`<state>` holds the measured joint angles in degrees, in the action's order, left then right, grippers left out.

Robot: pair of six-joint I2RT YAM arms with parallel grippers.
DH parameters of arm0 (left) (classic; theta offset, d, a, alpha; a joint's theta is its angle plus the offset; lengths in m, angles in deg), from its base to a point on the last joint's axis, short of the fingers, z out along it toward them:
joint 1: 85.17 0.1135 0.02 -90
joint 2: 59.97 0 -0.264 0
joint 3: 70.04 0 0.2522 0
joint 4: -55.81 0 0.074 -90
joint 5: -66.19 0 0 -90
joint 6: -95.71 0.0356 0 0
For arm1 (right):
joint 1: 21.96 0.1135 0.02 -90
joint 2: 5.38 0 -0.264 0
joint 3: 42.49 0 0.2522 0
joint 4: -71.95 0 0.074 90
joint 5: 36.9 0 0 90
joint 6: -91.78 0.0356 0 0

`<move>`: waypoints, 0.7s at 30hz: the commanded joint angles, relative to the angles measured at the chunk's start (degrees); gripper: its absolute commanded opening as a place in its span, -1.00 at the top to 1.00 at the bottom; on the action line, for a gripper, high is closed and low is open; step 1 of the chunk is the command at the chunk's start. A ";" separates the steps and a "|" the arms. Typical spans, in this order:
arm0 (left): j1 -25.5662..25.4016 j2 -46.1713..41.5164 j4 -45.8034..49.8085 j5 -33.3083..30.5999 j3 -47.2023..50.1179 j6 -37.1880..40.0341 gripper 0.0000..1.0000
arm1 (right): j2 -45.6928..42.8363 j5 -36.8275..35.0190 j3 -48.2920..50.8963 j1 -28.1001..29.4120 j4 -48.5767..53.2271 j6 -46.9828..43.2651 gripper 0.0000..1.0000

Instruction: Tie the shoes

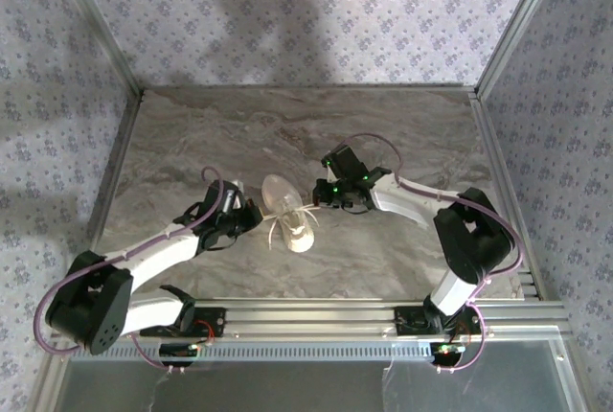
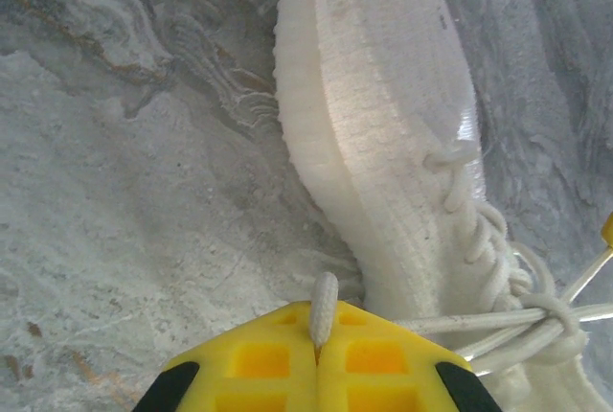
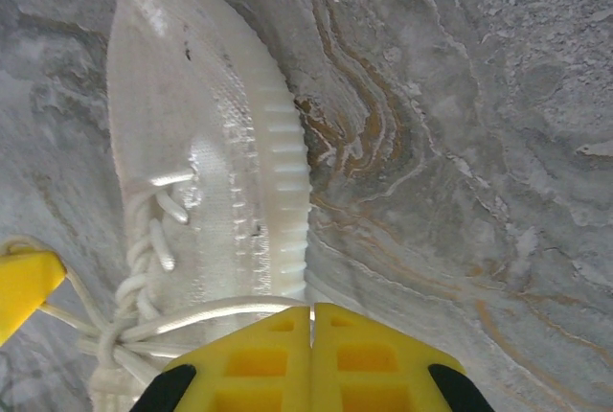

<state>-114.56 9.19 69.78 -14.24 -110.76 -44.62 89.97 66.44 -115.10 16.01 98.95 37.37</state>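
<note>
The small white sneaker [image 1: 287,208] lies mid-table, toe pointing away, with its laces knotted over the tongue [image 2: 551,314]. My left gripper [image 1: 251,212] sits at the shoe's left side, shut on a lace loop whose end [image 2: 324,307] pokes out between the yellow fingers. On the shoe's right side my right gripper [image 1: 319,194] is shut on the other lace [image 3: 220,314], which runs taut from the knot [image 3: 115,340] into its closed tips. The shoe's ribbed sole [image 3: 287,201] lies just ahead of the right fingers. A yellow left fingertip [image 3: 24,283] shows in the right wrist view.
The marble tabletop [image 1: 402,125] is bounded by a metal frame and patterned walls [image 1: 287,10]. An aluminium rail [image 1: 316,316] crosses the near edge between the arm bases. Bare marble lies beyond the toe and to both sides of the arms.
</note>
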 commanded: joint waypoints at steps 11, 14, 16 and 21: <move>-0.05 -0.13 9.76 -5.86 3.32 0.18 1.00 | 5.50 -0.21 -0.70 -3.73 4.09 -8.39 1.00; -0.06 -0.19 10.16 -6.24 3.79 -0.14 1.00 | 6.14 0.34 -0.74 -4.69 4.27 -9.28 1.00; -0.02 -0.25 10.41 -6.41 4.05 -0.30 1.00 | 6.47 0.80 -0.74 -5.25 4.40 -9.70 1.00; 0.00 -1.67 11.36 -7.16 4.88 -0.65 1.00 | 7.17 1.73 -0.91 -6.51 4.95 -10.60 1.00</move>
<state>-114.93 8.56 72.47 -15.99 -108.21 -44.92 95.65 72.65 -115.45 12.34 99.08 29.05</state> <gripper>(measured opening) 0.044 0.045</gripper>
